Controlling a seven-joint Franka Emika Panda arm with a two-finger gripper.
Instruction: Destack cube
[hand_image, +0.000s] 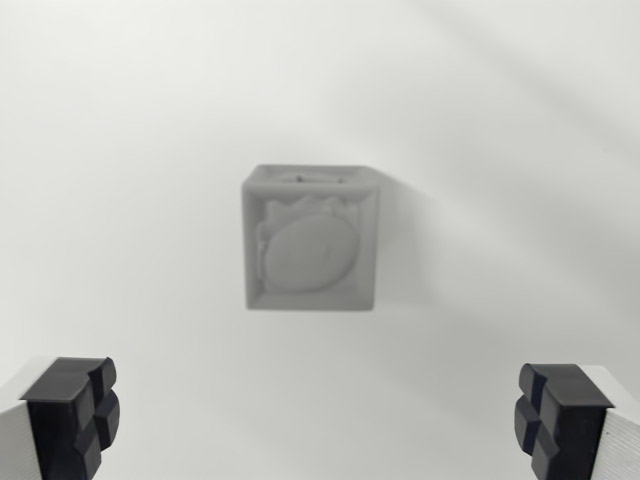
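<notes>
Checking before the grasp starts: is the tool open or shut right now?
Open. The tool has its two dark fingertips far apart at the lower corners, nothing between them; the grey cube sits apart, above.

The grey cube with a raised oval relief on its face (310, 240) is showing blurred, its relief detail not legible. The black-padded white fingers (70, 415) are running off the bottom edge, leaving only their tips in view.
</notes>
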